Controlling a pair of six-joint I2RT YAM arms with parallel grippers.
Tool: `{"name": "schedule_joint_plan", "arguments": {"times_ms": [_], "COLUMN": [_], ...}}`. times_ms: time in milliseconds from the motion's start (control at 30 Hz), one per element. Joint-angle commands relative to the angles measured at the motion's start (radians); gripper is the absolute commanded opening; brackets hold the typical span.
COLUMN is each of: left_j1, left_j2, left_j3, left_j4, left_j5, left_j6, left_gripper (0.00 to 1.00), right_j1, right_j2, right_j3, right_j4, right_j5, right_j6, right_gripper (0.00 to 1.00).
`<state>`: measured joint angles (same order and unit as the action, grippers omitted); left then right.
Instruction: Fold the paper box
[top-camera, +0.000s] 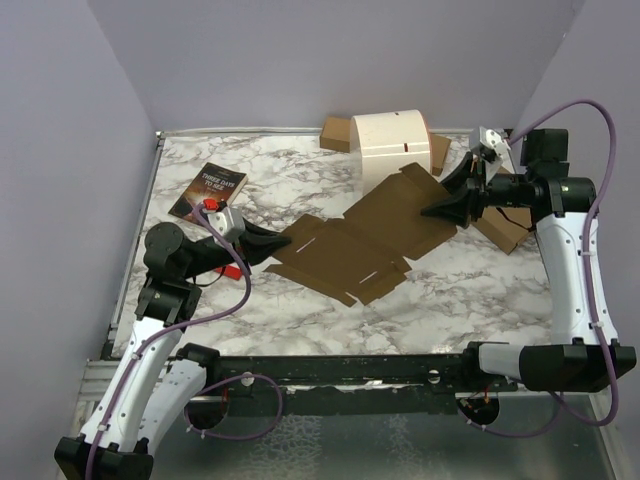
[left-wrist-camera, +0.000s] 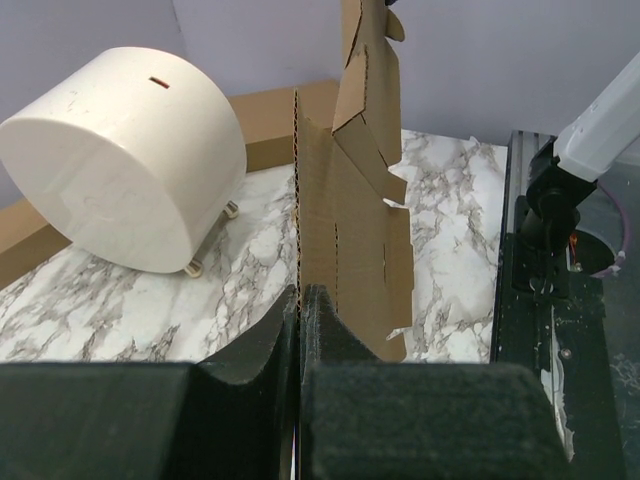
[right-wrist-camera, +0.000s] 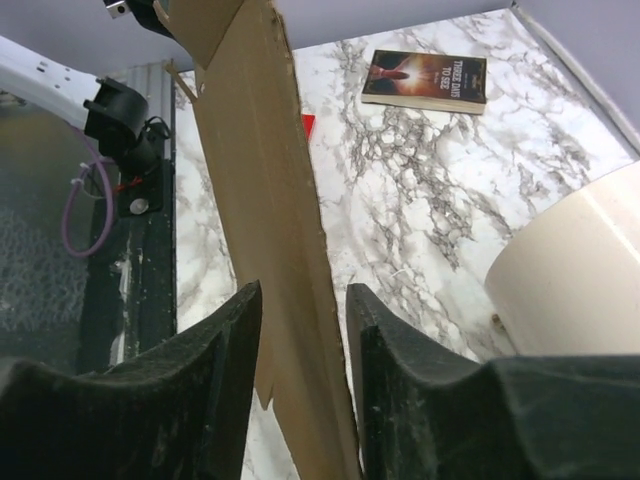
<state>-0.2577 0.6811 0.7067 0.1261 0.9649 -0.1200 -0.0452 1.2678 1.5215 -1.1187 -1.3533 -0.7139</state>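
Observation:
The paper box (top-camera: 365, 238) is a flat brown die-cut sheet held unfolded above the marble table (top-camera: 300, 300). My left gripper (top-camera: 285, 243) is shut on the sheet's left edge. In the left wrist view the two fingers (left-wrist-camera: 320, 325) are pressed together on the cardboard's edge (left-wrist-camera: 350, 220). My right gripper (top-camera: 435, 212) is at the sheet's right end, which is raised. Its jaws stand open with the cardboard panel (right-wrist-camera: 265, 200) between the fingers (right-wrist-camera: 385, 330), and a gap shows beside the panel.
A book (top-camera: 208, 190) lies at the back left. A white cylinder (top-camera: 395, 140) rests in front of thicker brown cardboard (top-camera: 338, 132) at the back. More brown cardboard (top-camera: 505, 230) lies under the right arm. A red object (top-camera: 236, 270) sits beneath the left gripper.

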Motion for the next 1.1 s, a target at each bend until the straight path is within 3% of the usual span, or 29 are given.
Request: {"name": "schedule_joint_plan", "arguments": {"times_ms": [0,133,233,400,467,600,800,933,1067], "left_j1": [-0.005,-0.005,-0.005,-0.005,-0.005,-0.004,-0.004,-0.035,-0.175], "left_j2": [-0.004,-0.006,-0.009,-0.002,-0.001,-0.003,0.119,0.251,0.375], "left_j3": [0.027,0.021,0.016,0.056,0.089,0.152,0.261,0.346,0.466], "left_j4": [0.002,0.001,-0.039,-0.202,-0.238,-0.176,0.023,0.036,-0.015], "left_j5": [-0.013,-0.047,-0.129,-0.289,-0.288,-0.229,-0.102,-0.101,-0.139], "left_j6": [0.017,0.015,0.029,0.079,0.08,-0.029,-0.23,-0.241,-0.173], "left_gripper": [0.0,0.0,0.01,0.49,0.61,0.76,0.76,0.71,0.68], "right_j1": [-0.001,-0.001,-0.001,-0.001,-0.001,-0.001,0.002,0.02,0.042], "right_j2": [-0.017,-0.026,-0.037,-0.045,-0.043,-0.018,0.022,0.037,0.048], "right_j3": [-0.022,-0.033,-0.039,-0.038,-0.035,-0.02,0.007,0.02,0.033], "right_j4": [-0.028,0.005,0.041,0.05,0.045,-0.004,-0.082,-0.097,-0.108], "right_j5": [-0.034,-0.005,0.022,0.068,0.082,0.11,0.117,0.117,0.116], "right_j6": [-0.028,0.009,0.057,0.084,0.086,0.046,-0.024,-0.035,-0.044], "right_gripper": [0.34,0.09,0.01,0.01,0.01,0.01,0.01,0.01,0.01]}}
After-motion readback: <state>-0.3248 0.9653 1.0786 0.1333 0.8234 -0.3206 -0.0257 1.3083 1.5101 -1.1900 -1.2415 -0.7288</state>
